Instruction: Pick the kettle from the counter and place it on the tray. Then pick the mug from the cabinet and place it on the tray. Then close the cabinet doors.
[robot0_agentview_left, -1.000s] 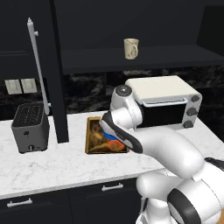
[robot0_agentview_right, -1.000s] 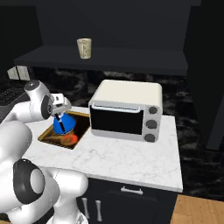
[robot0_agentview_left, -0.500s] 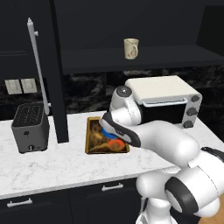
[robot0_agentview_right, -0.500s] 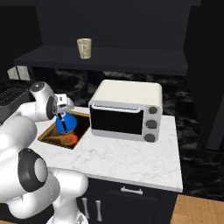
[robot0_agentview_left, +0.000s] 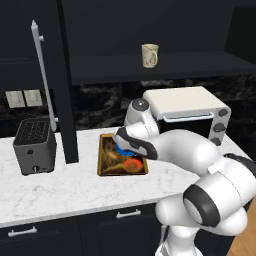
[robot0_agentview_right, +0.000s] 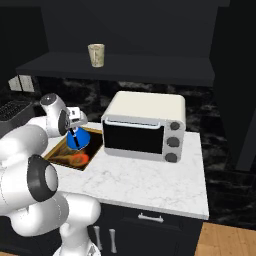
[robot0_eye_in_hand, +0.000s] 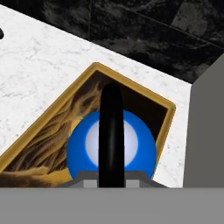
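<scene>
Hand view: one blue kettle (robot0_eye_in_hand: 111, 148) sits over the far end of one tray (robot0_eye_in_hand: 131, 89), its black handle running straight up from the bottom edge; the finger tips are hidden, so the jaw state cannot be determined. Right base view: the gripper (robot0_agentview_right: 75, 131) is directly above the kettle (robot0_agentview_right: 78, 139), at its handle, over the tray (robot0_agentview_right: 60, 157) on the counter (robot0_agentview_right: 150, 182). One mug (robot0_agentview_right: 96, 54) stands on the cabinet shelf (robot0_agentview_right: 150, 67). One toaster oven (robot0_agentview_right: 145, 126) stands beside the tray. Left base view: one open cabinet door (robot0_agentview_left: 62, 100), one grey toaster (robot0_agentview_left: 34, 146).
</scene>
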